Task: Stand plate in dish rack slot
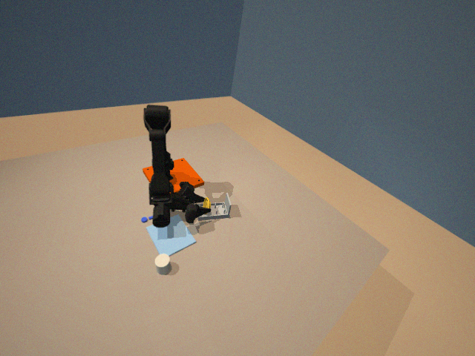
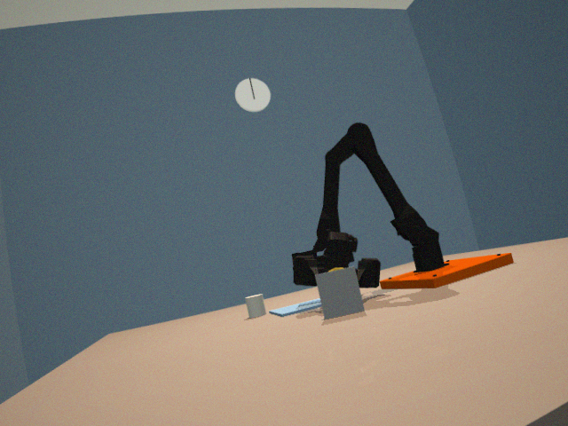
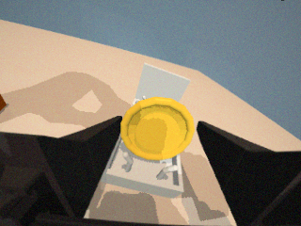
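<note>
You are looking at a yellow plate (image 3: 157,127), round with a faceted rim and a shallow, darker well; in the wrist view it faces you nearly square-on and stands on edge. In the top view only a small yellow sliver (image 1: 206,202) shows past the black arm.

The dish rack (image 3: 162,84) is a pale grey tray with a tall flat back panel at its far end and short light rails (image 3: 166,172) rising from its floor. The lower edge of the plate sits down among these rails at the near part of the rack; you cannot tell which slot it occupies. From the exterior view the back panel (image 2: 338,292) hides most of the rack, with a trace of yellow (image 2: 335,270) just above its top edge.

The gripper (image 3: 157,141) is parted: its two dark fingers flank the plate left and right. The left finger reaches the rim; a narrow gap shows at the right finger, so the pincer grips nothing.

Elsewhere, a light blue mat (image 1: 174,240), a white cylinder (image 1: 162,263) and the orange base plate (image 1: 190,171) lie on the table (image 1: 268,268)
</note>
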Controlling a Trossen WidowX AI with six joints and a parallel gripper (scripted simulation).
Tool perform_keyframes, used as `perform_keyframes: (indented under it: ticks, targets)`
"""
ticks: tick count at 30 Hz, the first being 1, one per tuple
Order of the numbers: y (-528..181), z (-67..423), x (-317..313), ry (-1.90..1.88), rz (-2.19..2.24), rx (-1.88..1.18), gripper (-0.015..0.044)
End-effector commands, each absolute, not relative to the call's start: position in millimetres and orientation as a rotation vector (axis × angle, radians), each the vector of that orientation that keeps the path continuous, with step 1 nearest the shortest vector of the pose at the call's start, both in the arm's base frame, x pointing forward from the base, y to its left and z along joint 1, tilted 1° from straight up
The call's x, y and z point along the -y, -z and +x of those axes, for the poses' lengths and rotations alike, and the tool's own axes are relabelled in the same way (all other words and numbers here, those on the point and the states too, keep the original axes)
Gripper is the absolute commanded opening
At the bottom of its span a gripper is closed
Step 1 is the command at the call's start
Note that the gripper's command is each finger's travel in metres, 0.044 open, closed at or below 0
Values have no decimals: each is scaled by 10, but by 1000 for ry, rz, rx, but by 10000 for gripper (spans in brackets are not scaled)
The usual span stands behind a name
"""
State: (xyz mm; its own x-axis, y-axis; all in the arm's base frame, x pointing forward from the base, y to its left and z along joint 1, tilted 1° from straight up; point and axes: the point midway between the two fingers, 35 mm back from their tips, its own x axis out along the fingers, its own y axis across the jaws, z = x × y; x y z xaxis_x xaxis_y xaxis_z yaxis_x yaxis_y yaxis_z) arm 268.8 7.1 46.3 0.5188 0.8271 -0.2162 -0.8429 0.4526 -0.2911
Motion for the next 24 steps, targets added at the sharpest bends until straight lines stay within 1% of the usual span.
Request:
perform_keyframes:
  ticks: [1, 7, 12, 15, 20, 24]
  targets:
    - [-463, 2688, -71, -1031, -386, -45, 400]
    - [-480, 2696, -107, -1044, -372, -55, 400]
    - [-700, 2736, -111, -1052, -360, -59, 400]
    - [-940, 2753, -92, -1046, -363, -53, 400]
    - [-1568, 2699, -118, -1029, -373, -35, 400]
    - [-1648, 2680, -128, -1027, -374, -33, 400]
